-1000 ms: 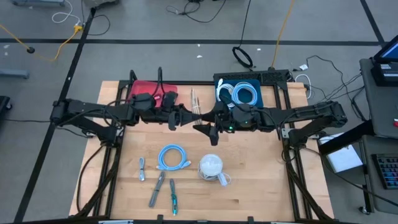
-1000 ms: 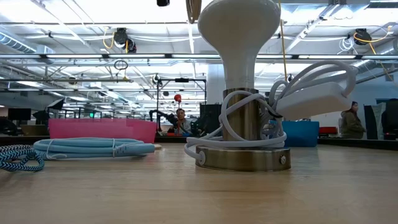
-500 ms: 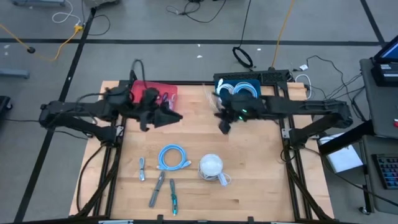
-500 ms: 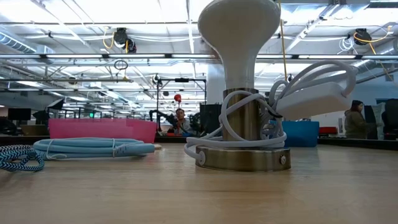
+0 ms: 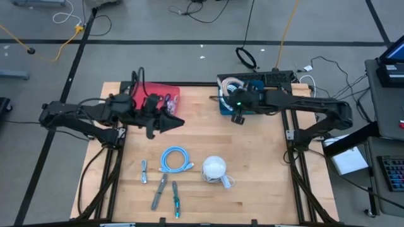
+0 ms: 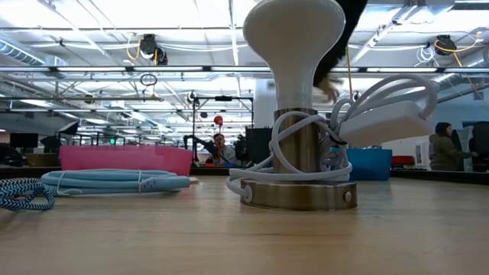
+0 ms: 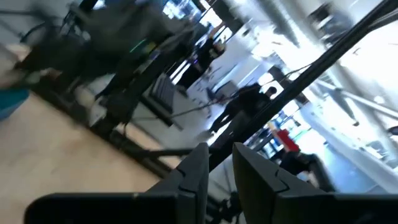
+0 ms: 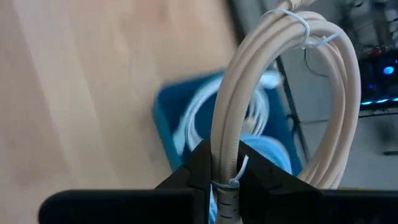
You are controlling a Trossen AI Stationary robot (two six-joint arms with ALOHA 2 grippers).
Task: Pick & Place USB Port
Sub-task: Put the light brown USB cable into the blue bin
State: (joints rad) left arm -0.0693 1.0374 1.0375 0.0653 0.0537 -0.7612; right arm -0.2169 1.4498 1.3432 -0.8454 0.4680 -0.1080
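Beige cable coil (image 8: 283,99) above blue bin (image 8: 171,134), lamp (image 5: 214,169) well apart.

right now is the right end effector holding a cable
Yes, in the right wrist view the right end effector is clamped on a coiled beige cable, above the blue bin.

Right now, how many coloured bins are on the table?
2. The red bin sits at the table's far edge by the left gripper; the blue bin, also far, lies under the right gripper, shut on a beige cable coil.
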